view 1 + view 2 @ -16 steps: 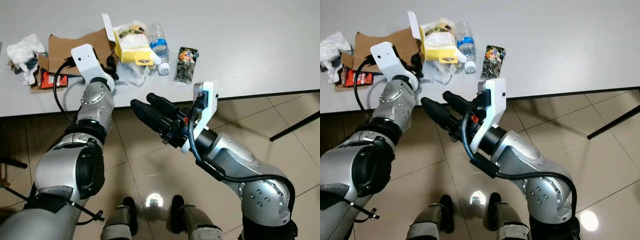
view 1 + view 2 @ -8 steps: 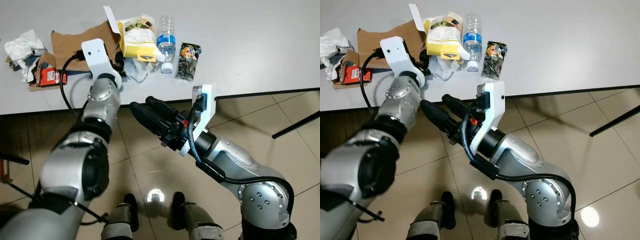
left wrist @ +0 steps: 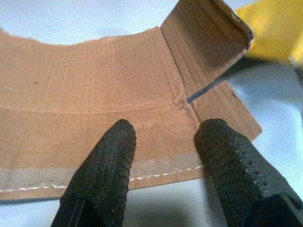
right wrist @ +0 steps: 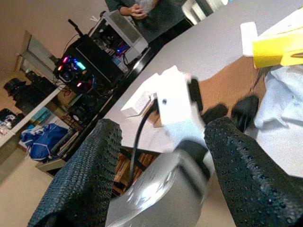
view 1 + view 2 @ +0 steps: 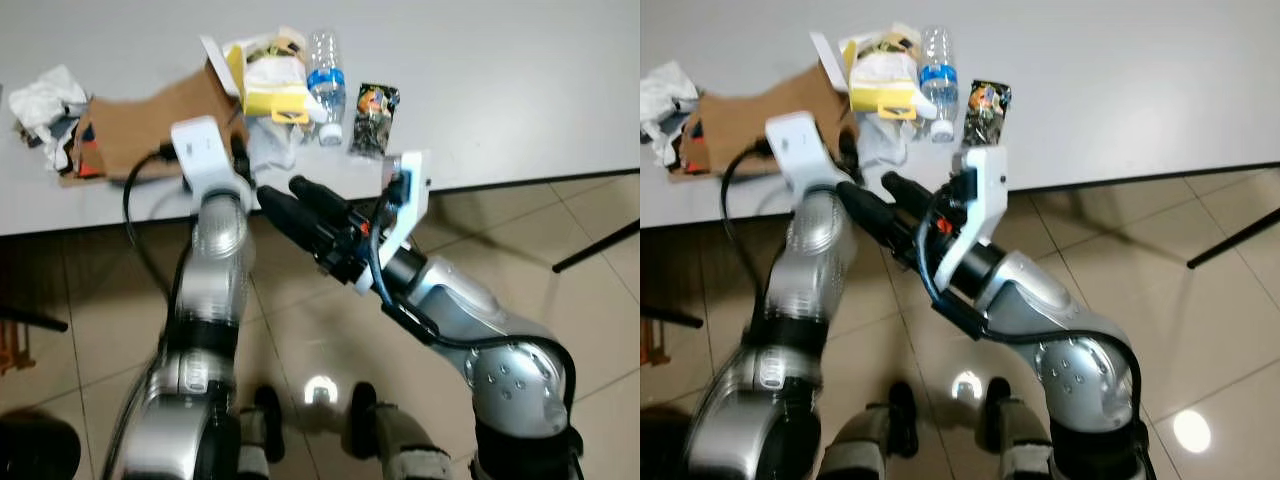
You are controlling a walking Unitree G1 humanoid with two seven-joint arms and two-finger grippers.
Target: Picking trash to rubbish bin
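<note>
Left wrist view, left gripper [image 3: 163, 142] parted over flat cardboard [image 3: 90, 99]

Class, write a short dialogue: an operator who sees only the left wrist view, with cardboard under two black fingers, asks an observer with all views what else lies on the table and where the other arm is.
Operator: What lies beside the cardboard under my open left gripper?
Observer: A yellow packet, then a clear water bottle lying on its side, toward the robot's right.
Operator: Anything past the bottle?
Observer: A dark snack wrapper, near the table's front edge.
Operator: Where is the right gripper?
Observer: Off the table, in front of its edge, fingers open, pointing toward the left arm.
</note>
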